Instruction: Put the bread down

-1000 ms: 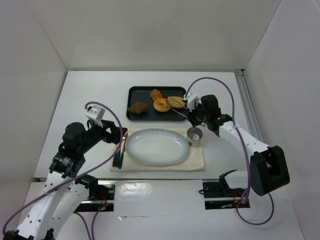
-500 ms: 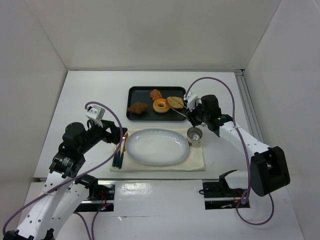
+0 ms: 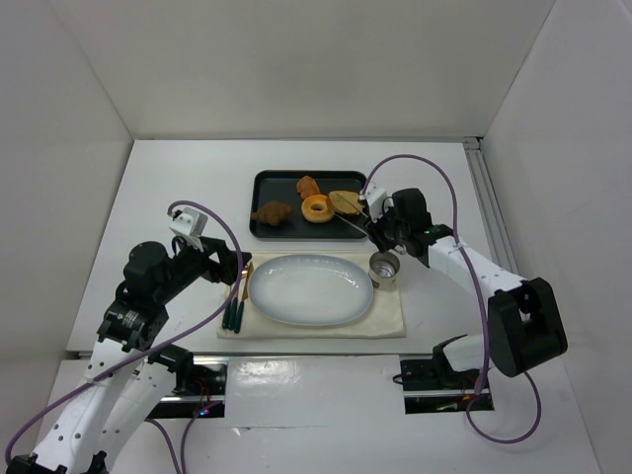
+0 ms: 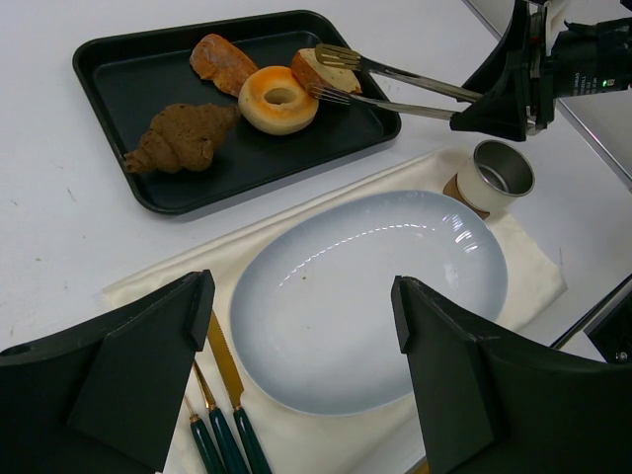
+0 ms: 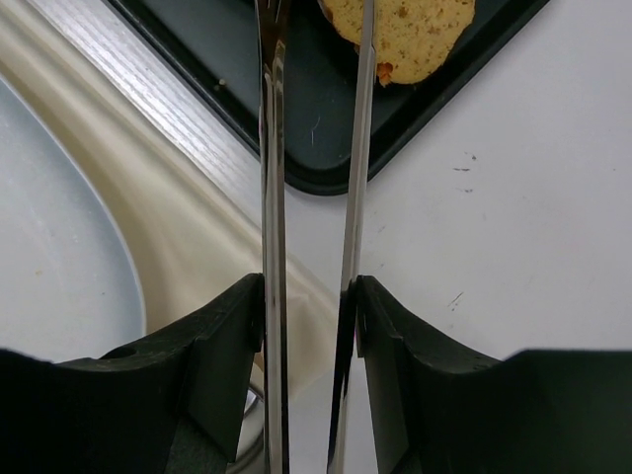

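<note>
The bread [image 3: 347, 200] [image 4: 318, 68] [image 5: 413, 28], a tan oval slice with a brown crust, lies at the right end of the black tray [image 3: 259, 180] [image 4: 118, 84]. My right gripper [image 3: 378, 225] [image 5: 308, 306] is shut on metal tongs [image 4: 395, 87] [image 5: 272, 188]. The tong tips reach the bread, one arm on each side of its near edge, and whether they pinch it is unclear. My left gripper [image 3: 233, 269] [image 4: 301, 355] hangs open above the left side of the white plate [image 3: 311, 289] [image 4: 365, 286].
On the tray also lie an orange ring doughnut [image 3: 317, 207] [image 4: 279, 97], a dark brown croissant [image 3: 272, 212] [image 4: 183, 133] and an orange pastry [image 3: 308, 185]. A metal cup [image 3: 384, 265] [image 4: 502, 176] stands right of the plate. Green-handled cutlery [image 3: 234, 308] lies on the cream cloth [image 3: 390, 321].
My right gripper with the tongs has edged slightly down. The left arm has not moved.
</note>
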`<state>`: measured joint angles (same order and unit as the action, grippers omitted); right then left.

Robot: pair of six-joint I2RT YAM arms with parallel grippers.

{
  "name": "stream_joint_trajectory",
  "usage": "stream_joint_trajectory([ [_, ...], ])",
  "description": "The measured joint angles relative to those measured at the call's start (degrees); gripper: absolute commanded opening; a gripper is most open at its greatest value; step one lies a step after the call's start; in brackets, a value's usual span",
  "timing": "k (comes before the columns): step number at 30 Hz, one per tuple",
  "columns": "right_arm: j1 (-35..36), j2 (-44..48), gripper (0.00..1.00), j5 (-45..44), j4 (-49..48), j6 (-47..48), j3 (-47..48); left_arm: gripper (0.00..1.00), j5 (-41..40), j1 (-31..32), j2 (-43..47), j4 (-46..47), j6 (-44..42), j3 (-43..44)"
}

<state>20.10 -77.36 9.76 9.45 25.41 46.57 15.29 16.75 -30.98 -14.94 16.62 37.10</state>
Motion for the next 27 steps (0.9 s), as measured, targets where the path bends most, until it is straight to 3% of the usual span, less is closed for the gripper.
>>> stream_joint_trajectory([
  [9, 0.0, -0.8, 0.34, -0.1, 0.0, 0.2, 0.0, 0.90, 0.0, 0.0, 0.0, 0.0, 0.0, 0.0],
  [11, 0.0, -0.8, 0.11, -0.1, 0.0, 0.2, 0.0, 0.90, 0.0, 0.0, 0.0, 0.0, 0.0, 0.0],
  [13, 0.0, -0.8, 0.03, -0.1, 0.1, 0.2, 0.0, 0.90, 0.0, 0.0, 0.0, 0.0, 0.0, 0.0],
  [27, 0.0, 2.4, 0.00, 1.7, 1.9, 0.7, 0.9, 0.90, 0.0, 0.0, 0.0, 0.0, 0.0, 0.0],
])
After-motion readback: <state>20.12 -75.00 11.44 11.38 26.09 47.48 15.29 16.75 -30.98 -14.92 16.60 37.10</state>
